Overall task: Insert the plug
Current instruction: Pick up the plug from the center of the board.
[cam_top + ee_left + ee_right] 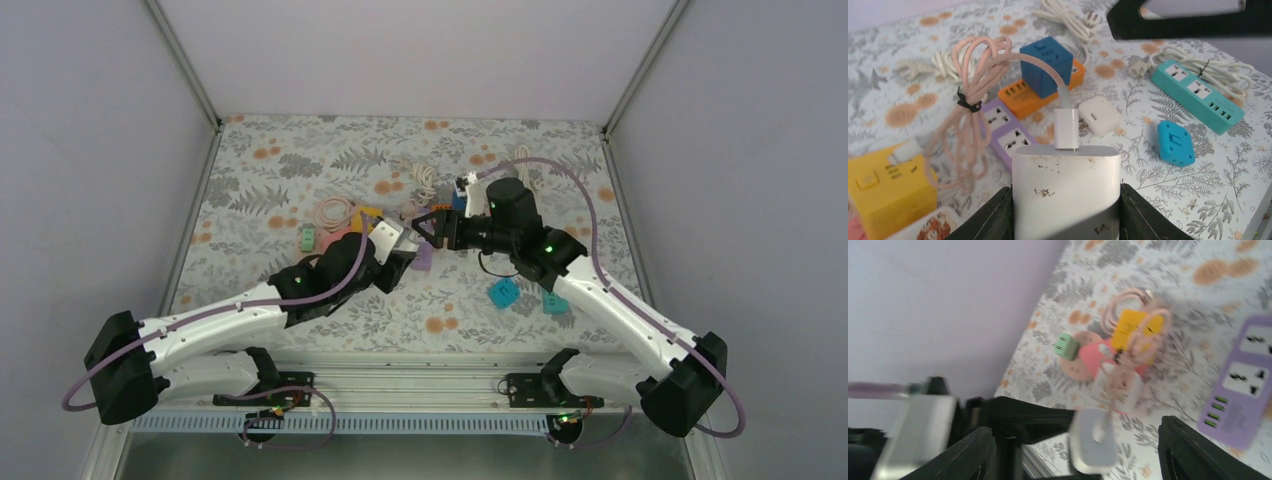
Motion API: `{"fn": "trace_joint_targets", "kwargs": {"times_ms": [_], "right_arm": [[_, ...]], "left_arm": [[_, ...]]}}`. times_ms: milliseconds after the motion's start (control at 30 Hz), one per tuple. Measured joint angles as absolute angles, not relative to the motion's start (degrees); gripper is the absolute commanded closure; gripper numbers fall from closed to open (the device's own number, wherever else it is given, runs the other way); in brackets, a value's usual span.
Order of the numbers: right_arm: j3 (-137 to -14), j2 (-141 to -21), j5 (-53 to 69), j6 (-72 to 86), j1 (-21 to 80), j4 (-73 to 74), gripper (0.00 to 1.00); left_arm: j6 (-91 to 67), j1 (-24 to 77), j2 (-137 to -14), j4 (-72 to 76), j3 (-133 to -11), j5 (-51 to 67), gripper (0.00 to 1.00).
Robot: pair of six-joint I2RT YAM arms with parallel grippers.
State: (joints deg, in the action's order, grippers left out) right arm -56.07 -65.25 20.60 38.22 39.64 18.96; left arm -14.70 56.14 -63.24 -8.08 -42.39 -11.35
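My left gripper [1066, 212] is shut on a white charger block [1066, 185] and holds it upright above the table. A white USB plug [1066, 129] on a pink cable [973, 100] stands in the block's top face, with a thin strip of metal showing at its base. In the top view the left gripper [395, 248] and the right gripper [430, 228] meet near the table's middle. My right gripper [1083, 450] is open and empty, its jaws spread wide. The block [1093, 440] shows blurred between them, and I cannot tell if they touch it.
On the table lie a purple power strip [1005, 130], an orange strip [1020, 92] with a blue cube [1045, 65] on it, a teal strip [1198, 95], a blue adapter [1175, 142], a small white adapter [1099, 115] and a yellow cube [888, 185]. White cables lie at the back.
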Motion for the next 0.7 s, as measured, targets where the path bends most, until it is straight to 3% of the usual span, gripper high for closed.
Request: {"fn": "trace_joint_targets", "kwargs": {"times_ms": [233, 700], "right_arm": [[-63.48, -66.76, 23.18, 36.75, 39.64, 23.38, 0.40], [-63.72, -73.08, 27.20, 35.16, 39.64, 28.84, 0.61]], "left_arm": [[-6.46, 56.14, -63.09, -2.55, -42.09, -10.94, 0.69], [1.56, 56.16, -61.76, 1.65, -40.18, -8.95, 0.67]]}}
